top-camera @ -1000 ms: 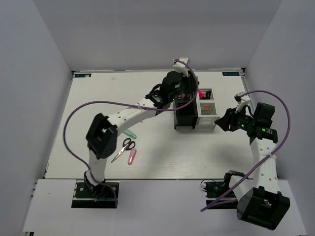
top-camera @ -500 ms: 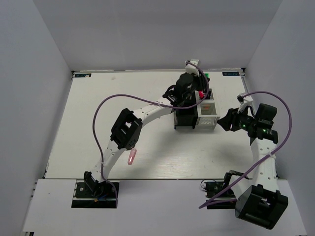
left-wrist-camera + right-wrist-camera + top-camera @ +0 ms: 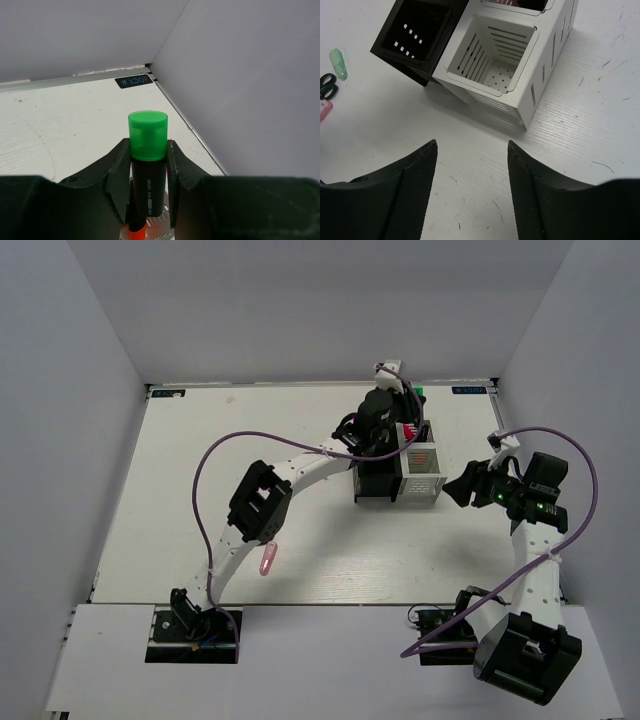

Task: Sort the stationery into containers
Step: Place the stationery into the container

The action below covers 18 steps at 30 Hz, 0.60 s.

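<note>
The green-capped marker [image 3: 147, 131], clamped in the left gripper [image 3: 147, 152], hangs over the white holder's [image 3: 540, 85] far side; the right gripper [image 3: 470, 150] stands wide apart near the holder's right.

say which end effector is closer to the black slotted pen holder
Left. The left end effector, gripping a green-capped black marker, hangs above the far end of the white slotted pen holder; the right end effector sits open beyond the white one.
</note>
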Motion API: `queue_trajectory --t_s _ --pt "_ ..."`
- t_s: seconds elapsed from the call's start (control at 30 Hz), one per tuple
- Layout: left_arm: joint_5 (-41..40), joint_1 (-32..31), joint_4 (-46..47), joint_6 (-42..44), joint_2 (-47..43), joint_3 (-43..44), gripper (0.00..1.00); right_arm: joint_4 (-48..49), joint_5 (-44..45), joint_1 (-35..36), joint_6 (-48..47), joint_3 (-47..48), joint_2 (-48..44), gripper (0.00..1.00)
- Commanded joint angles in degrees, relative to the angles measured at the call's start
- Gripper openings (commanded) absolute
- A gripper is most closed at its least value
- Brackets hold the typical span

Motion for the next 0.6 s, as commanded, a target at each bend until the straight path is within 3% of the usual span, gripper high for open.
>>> queue_trajectory --t_s 0.0,0.43,0.47,0.57 --pt "-0.72 0.46 0.65 -0.52 0.48 0.90 0.02 1.43 -2.46 -0.90 0.46 -0.31 -0.03 0.62" --pt "-0.63 0.46 -2.07 -1.31 3.12 2.30 0.06 1.61 -5.72 -2.92 0.90 -0.66 -0.65 0.66" --pt "-0.54 0.46 -2.16 -1.31 3.04 2.39 0.08 1.61 -5.72 -3.10 0.99 -0.57 -0.56 0.69" --pt "-0.28 0.37 -2.60 -1.93 3.21 2.48 0.27 1.61 -5.98 -3.45 1.07 -0.57 -0.65 0.70"
